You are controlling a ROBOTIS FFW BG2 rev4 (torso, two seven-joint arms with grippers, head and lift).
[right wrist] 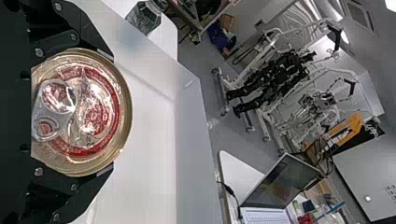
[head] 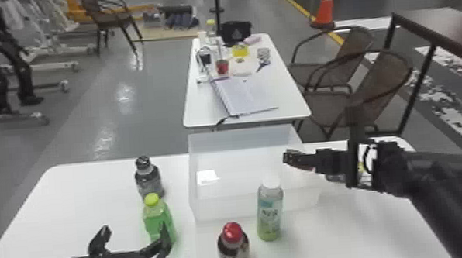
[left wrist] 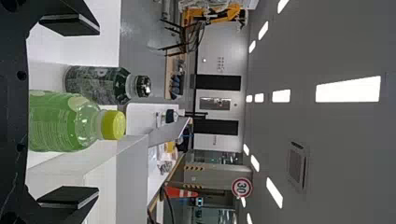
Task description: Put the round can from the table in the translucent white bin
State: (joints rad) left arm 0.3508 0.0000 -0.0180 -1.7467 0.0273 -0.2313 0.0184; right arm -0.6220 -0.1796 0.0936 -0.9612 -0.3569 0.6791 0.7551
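At the lower left of the head view, the left pincer [head: 134, 227] is open, its body cut off by the bottom edge; one finger overlaps the green bottle [head: 157, 219]. Just behind that is a dark bottle [head: 148, 179], its lower part partly hidden. In the left wrist view the green bottle's base is covered by the pincer's frame, but its yellow cap is plain.

Bottom centre, the red-capped bottle [head: 233, 250] is cut off by the frame. To its right a white-capped bottle [head: 270, 213] covers part of the near wall of the translucent white bin [head: 228, 206]; both bottles stand on the counter [head: 346, 231].

Right of centre, the right pincer [head: 287, 157] is over the right part of the bin, closed on the round can [right wrist: 93, 112]. From the head the can is mostly hidden, perhaps just the reddish sliver under the fingers. The right wrist view shows its gold rim, red print and pull tab between the two fingers of the right pincer [right wrist: 111, 111], one edge covered by the pincer's body. Beyond it are the bin's inside and an open laptop [right wrist: 280, 182] on a farther table.
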